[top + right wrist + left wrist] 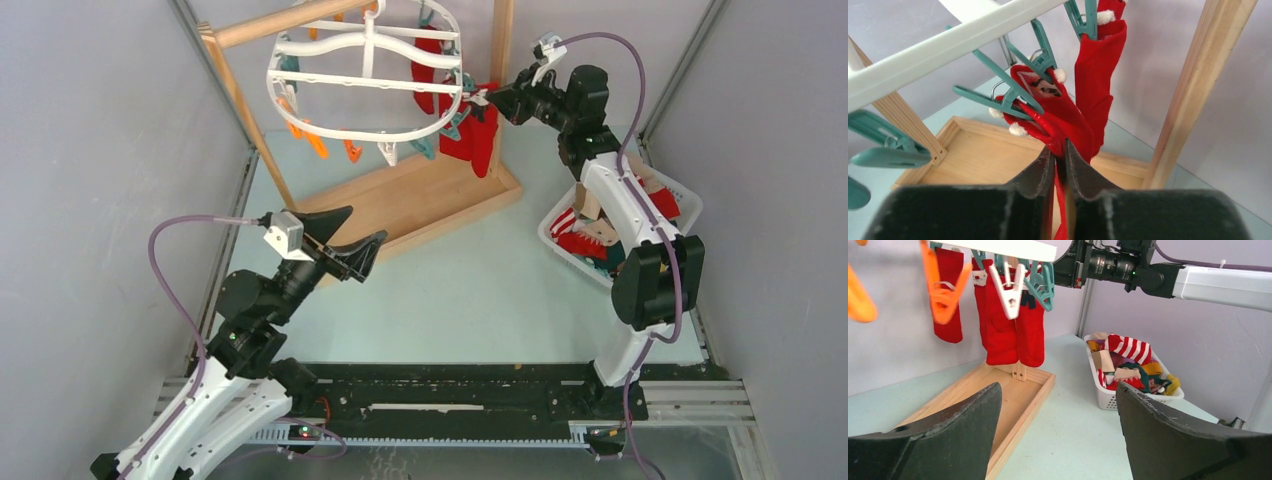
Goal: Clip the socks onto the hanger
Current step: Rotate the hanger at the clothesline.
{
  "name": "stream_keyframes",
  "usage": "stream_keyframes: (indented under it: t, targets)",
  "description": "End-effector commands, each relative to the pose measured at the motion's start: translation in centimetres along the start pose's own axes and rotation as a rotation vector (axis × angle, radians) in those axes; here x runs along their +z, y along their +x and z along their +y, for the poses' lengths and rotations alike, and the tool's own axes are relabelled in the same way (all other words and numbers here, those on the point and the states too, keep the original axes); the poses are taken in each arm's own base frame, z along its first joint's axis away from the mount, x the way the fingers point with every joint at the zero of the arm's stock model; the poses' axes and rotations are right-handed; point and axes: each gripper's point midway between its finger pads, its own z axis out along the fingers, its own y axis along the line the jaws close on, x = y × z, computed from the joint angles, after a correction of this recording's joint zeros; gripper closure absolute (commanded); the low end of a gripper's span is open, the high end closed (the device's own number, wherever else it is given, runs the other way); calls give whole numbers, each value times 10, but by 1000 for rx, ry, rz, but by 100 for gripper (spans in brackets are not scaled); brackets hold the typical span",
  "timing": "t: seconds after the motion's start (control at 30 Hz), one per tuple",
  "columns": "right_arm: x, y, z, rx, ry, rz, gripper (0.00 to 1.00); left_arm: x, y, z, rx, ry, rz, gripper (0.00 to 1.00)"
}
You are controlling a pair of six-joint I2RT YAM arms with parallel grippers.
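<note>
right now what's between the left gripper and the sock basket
Only bare table: the left wrist view shows nothing else between the open left gripper and the basket.

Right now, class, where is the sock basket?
Top view: the basket sits at the right of the table, partly under the right arm, right of the wooden stand.

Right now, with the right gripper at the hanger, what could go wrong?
1. The right gripper pinches a red sock that the teal clothespin seems to bite only at the cuff edge; pulling back shut may tug it loose.
2. The white hanger hangs freely, so a tug could swing it.
</note>
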Motion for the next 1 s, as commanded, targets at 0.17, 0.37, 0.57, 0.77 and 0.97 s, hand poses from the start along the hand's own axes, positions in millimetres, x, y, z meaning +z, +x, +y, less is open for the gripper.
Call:
stream_keyframes:
  t: [0.17,0.37,0.57,0.77,0.97]
  targets:
    - [-19,-22,21,-15,-137,-2,58,7,-11,6,-13,-35,-52,12]
    - [-43,-15,31,-5,-173,45,47,12,-10,6,-27,-38,-51,14]
    - [-81,3,59,-34,-242,180,37,16,-4,11,-27,-60,-36,22]
    - [-130,33,68,-57,-227,313,13,24,14,17,23,-70,24,22]
    - [-206,52,45,-65,-71,364,0,24,27,21,70,-74,49,7]
